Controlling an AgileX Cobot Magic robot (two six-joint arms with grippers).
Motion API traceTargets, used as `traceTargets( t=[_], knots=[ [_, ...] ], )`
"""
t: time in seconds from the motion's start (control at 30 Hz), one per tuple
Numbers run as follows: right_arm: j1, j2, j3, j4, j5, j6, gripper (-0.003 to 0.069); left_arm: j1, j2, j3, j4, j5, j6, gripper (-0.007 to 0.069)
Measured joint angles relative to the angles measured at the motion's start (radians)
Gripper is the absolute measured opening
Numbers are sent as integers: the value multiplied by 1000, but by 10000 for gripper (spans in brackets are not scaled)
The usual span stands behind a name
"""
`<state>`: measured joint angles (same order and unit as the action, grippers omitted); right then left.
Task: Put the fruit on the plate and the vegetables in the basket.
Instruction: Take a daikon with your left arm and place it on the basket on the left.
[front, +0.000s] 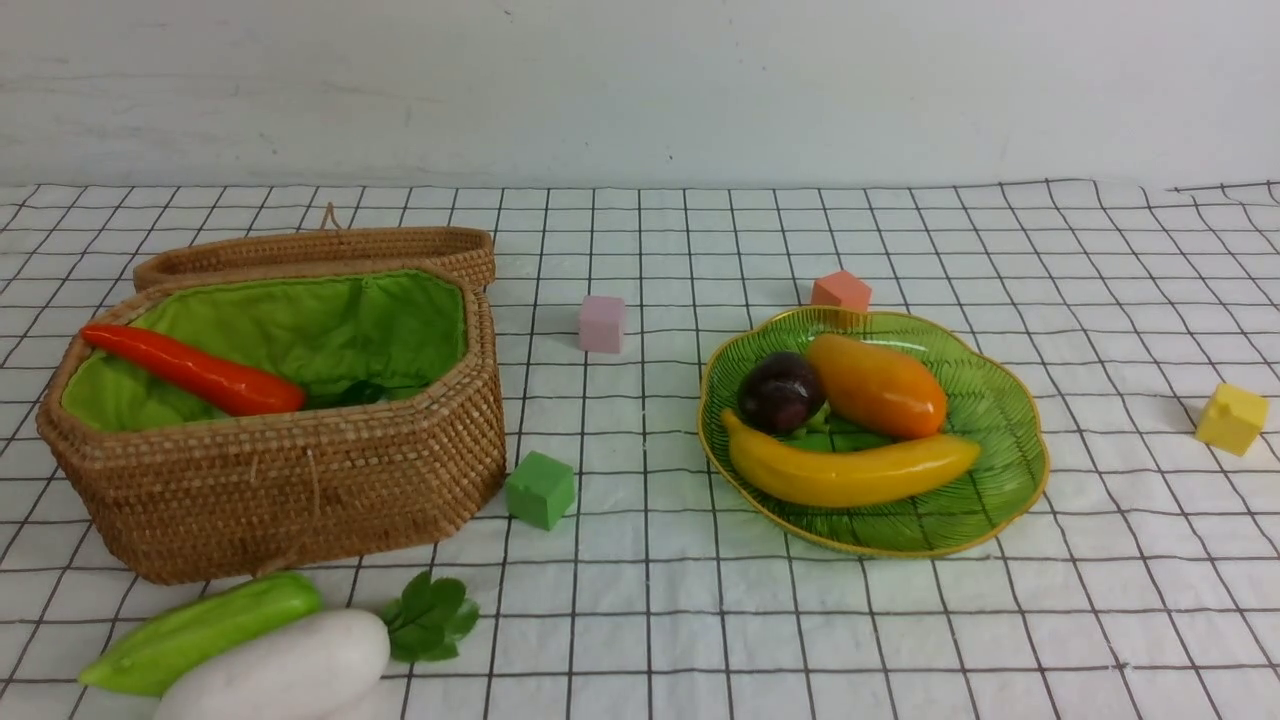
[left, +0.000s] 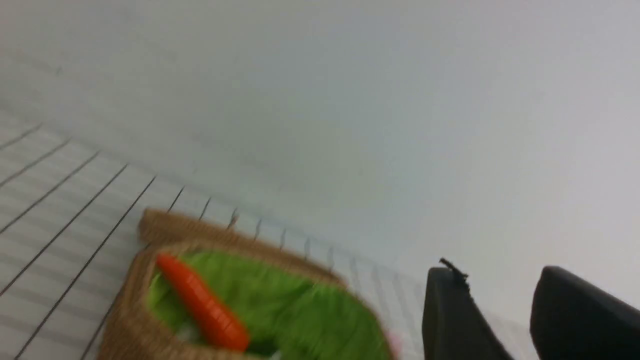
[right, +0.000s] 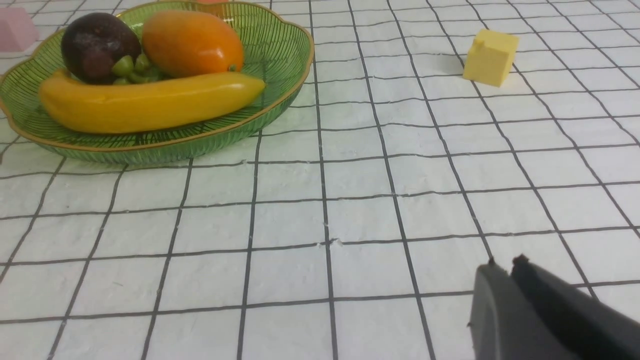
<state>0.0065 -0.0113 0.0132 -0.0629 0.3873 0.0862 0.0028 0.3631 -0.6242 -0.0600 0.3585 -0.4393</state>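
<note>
- Vegetables at the near left edge of the tabletop (front: 1000, 620): the white radish (front: 275, 665) and the light green cucumber (front: 200, 630) lie side by side, apparently touching, both outside the basket (front: 300, 490); the radish's green leaves (front: 430, 615) lie flat on the checked cloth
- the left end effector (left: 495, 274) shows only in its own blurred wrist view, its two dark fingers spread apart with nothing between them and the basket beyond it
- the right end effector (right: 506, 262) shows only in its wrist view, fingers pressed together on nothing, over bare cloth and well apart from the plate (right: 210, 142)
- a green cube (front: 540, 488) sits just beside the basket's near right corner
- the basket stands open just behind the cucumber; the red chili pepper lies slantwise inside it on the green lining
- the plate rests right of centre and holds all three fruits: the banana (front: 850, 472) along the near side, the dark round fruit (front: 780, 392) and the mango (front: 878, 385) side by side behind it
- a yellow cube (front: 1231, 418) stands far right, apart from the plate
- a pink cube (front: 601, 323) stands between basket and plate, farther back; a salmon cube (front: 841, 290) sits just behind the plate's far rim
- the wicker lid (front: 320, 250) lies behind the basket against its far edge, with a pale wall (front: 640, 90) beyond
</note>
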Motion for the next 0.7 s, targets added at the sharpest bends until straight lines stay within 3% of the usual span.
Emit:
traceTargets(
  t=[0.1,0.23,0.33,0.37,0.4,0.43,0.47,0.7],
  knots=[
    [0,0,0,0,-1,0,55,0,123,-64,84,125,16,239],
    [0,0,0,0,-1,0,55,0,247,-83,120,173,62,239],
    [0,0,0,0,-1,0,55,0,380,-84,60,277,256,239],
    [0,0,0,0,-1,0,55,0,395,-84,60,289,271,239],
    [0,0,0,0,-1,0,57,-16,455,-84,2,326,407,239],
    [0,0,0,0,-1,0,57,-18,469,-84,-3,333,422,239],
    [0,0,0,0,-1,0,58,-45,522,-84,-49,355,517,239],
    [0,0,0,0,-1,0,67,-164,711,-86,-86,393,607,275]
  ],
)
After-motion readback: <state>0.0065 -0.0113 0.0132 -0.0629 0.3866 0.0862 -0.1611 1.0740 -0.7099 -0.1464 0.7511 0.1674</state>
